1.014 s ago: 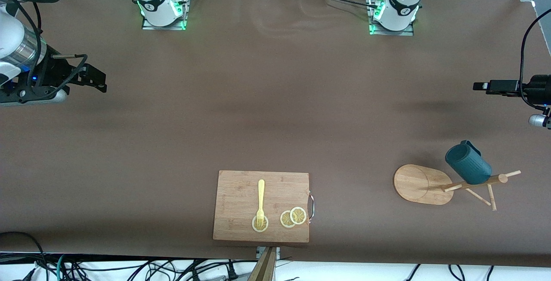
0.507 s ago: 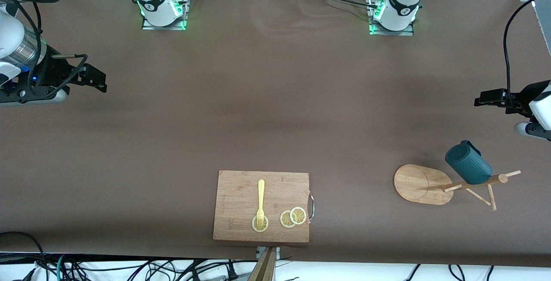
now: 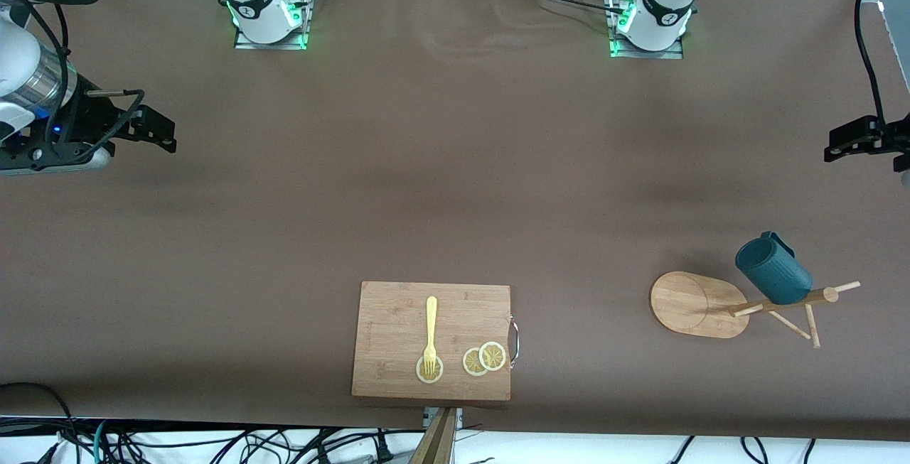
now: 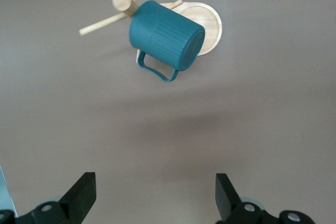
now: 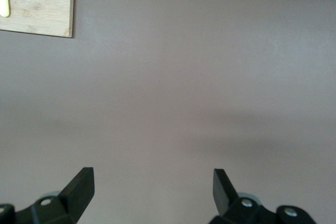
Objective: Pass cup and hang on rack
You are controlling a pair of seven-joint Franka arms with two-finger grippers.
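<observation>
At the right arm's end of the brown bench [image 3: 455, 165], the right gripper [image 3: 153, 130] hangs over bare cloth, jaws wide and empty. Near the front camera lies a rectangular wooden cutting board [image 3: 398, 322] carrying a yellow plastic fork [image 3: 430, 332] and what look like lemon slices [image 3: 483, 359]. Toward the left arm's end, the dark teal ribbed cup [image 3: 773, 270] hangs tilted on the light wooden mug rack [image 3: 693, 304]. The left gripper [image 3: 857, 141] hovers over the bench edge, jaws wide, holding nothing.
</observation>
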